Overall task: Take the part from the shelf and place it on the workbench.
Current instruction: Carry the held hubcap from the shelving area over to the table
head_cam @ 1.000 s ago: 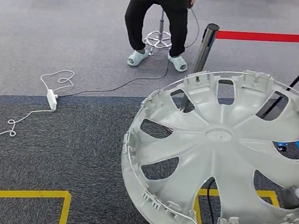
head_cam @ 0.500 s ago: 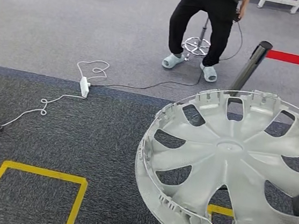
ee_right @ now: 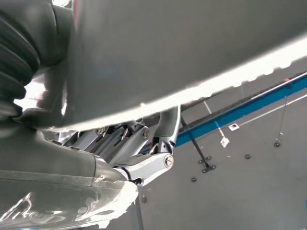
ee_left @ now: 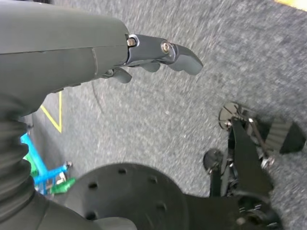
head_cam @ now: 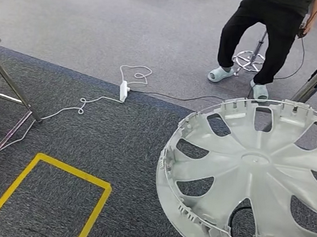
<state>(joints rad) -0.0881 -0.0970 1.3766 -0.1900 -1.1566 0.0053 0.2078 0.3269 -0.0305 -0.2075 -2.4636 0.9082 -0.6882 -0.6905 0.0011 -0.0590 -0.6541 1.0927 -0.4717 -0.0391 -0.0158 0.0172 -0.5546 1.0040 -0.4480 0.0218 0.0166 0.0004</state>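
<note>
Hubcap (head_cam: 254, 175) fills the lower right of the head view, gripped by the right hand (ee_right: 145, 158). The left hand (ee_left: 108, 52) holds nothing, fingers extended over carpet (head_cam: 102, 141).

**Obscured and cropped items**

Wheel cover (head_cam: 254, 175) cut off at right and bottom edges of head view; grip point out of frame. Right hand (ee_right: 145, 153) largely hidden under cover's rim in right wrist view; finger contact unclear. Seated person (head_cam: 266, 28) cropped above waist. Stanchion (head_cam: 314, 85) base hidden behind cover. Carpet in left wrist view blurred.
</note>
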